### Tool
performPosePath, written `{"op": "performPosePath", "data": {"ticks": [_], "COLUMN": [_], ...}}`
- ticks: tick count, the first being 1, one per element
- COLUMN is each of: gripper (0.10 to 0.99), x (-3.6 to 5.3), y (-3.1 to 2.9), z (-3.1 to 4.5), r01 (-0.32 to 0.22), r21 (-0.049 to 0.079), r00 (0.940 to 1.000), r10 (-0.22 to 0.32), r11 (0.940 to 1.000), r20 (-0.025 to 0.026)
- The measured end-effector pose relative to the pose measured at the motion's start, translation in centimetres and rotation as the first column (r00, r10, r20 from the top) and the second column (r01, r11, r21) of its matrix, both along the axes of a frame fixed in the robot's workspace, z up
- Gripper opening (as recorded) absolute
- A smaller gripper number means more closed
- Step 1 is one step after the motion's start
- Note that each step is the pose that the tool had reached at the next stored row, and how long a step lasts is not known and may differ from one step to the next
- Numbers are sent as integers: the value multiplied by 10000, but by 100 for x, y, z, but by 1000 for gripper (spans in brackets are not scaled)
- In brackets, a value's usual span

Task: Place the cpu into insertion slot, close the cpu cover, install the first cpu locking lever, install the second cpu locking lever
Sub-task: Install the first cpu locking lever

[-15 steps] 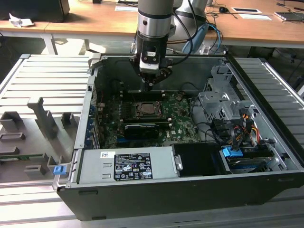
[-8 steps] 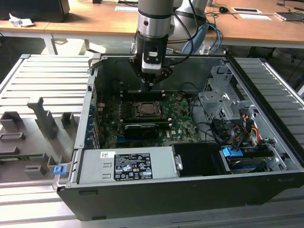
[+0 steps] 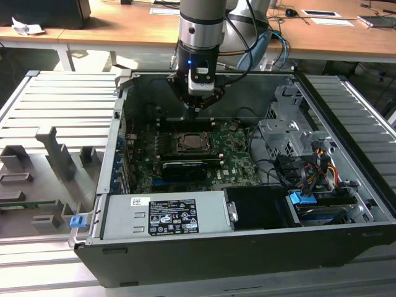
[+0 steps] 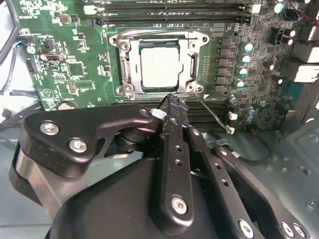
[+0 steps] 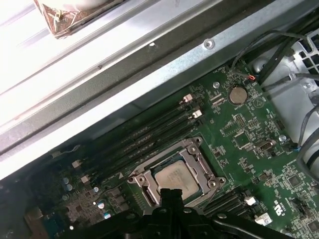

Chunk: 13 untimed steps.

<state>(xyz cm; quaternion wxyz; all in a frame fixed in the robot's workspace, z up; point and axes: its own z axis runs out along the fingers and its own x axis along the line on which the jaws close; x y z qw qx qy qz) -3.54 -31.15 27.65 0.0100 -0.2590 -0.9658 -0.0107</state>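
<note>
One arm over an open computer case (image 3: 247, 257) | case sits on ribbed grey metal table (image 3: 55, 102), wooden desks (image 3: 136, 25) behind | gripper (image 4: 172, 102) jaws pinched together, nothing held, tip at socket edge | cpu (image 4: 160, 68) seated in socket on green motherboard (image 4: 65, 69), cpu cover (image 4: 124, 67) flat around it | thin lever (image 4: 214, 115) angled outward

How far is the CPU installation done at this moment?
Done: the cpu lies in the socket, the cpu cover down around it. In hand: the gripper, fingers shut, is at the socket's edge beside a lever sticking out. Left: that lever is not latched.
</note>
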Motion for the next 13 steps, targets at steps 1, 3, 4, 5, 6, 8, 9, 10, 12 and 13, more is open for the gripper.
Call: {"op": "performPosePath", "data": {"ticks": [1, 3, 4, 5, 6, 8, 9, 10, 12, 13], "gripper": [106, 106, 106, 106, 106, 106, 106, 106, 106, 106], "x": [0, 0, 0, 0, 0, 0, 0, 0, 0, 0], "y": [0, 0, 0, 0, 0, 0, 0, 0, 0, 0], "z": [0, 0, 0, 0, 0, 0, 0, 0, 0, 0], "r01": [-129, -249, -327, -395, -460, -575, -638, -751, -962, -1047], "r21": [0, 0, 0, 0, 0, 0, 0, 0, 0, 0], "r00": [9999, 9997, 9995, 9992, 9989, 9983, 9980, 9972, 9954, 9945], "r10": [129, 249, 327, 395, 460, 575, 638, 751, 962, 1047], "r11": [9999, 9997, 9995, 9992, 9989, 9983, 9980, 9972, 9954, 9945], "r20": [0, 0, 1, 1, 0, 0, 0, 0, 0, 0]}}
